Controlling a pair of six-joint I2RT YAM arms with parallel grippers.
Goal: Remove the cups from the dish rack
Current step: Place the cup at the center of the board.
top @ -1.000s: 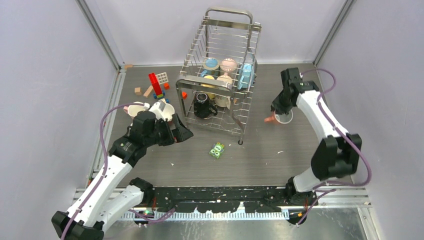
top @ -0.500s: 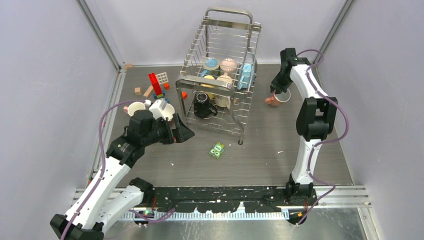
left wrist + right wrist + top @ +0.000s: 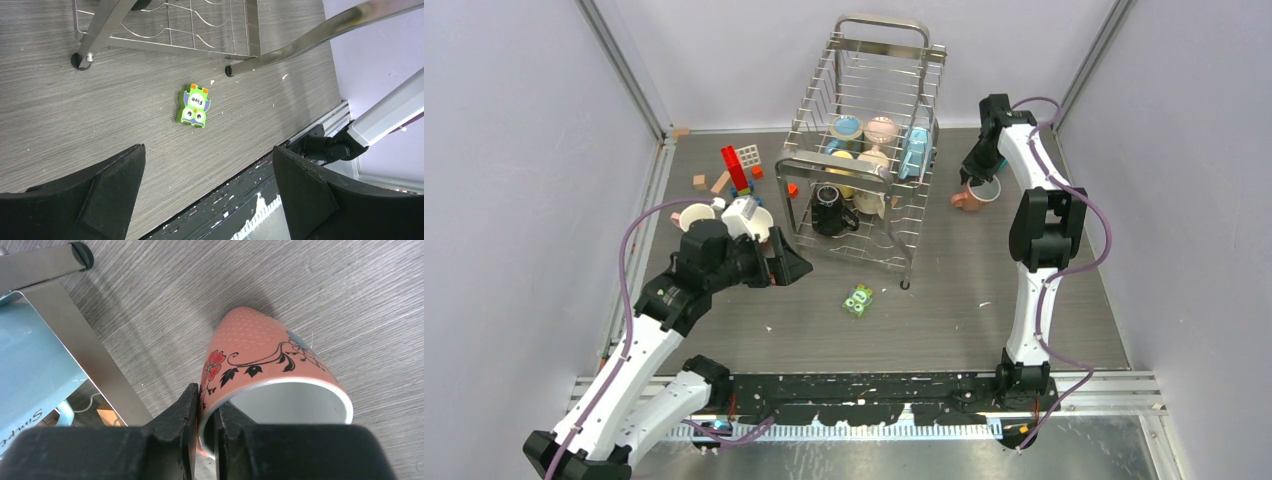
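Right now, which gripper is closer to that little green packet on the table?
The left. The left gripper hangs open beside the green packet; the right gripper is off past the dish rack, pinching the rim of a salmon mug.

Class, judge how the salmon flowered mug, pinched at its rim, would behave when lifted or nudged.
The mug looks like glazed ceramic, so it is probably rigid and breakable if dropped. The right fingers pinch only one spot of its thin rim, so it may swing or slip. Laid on its side, its round wall would likely roll.
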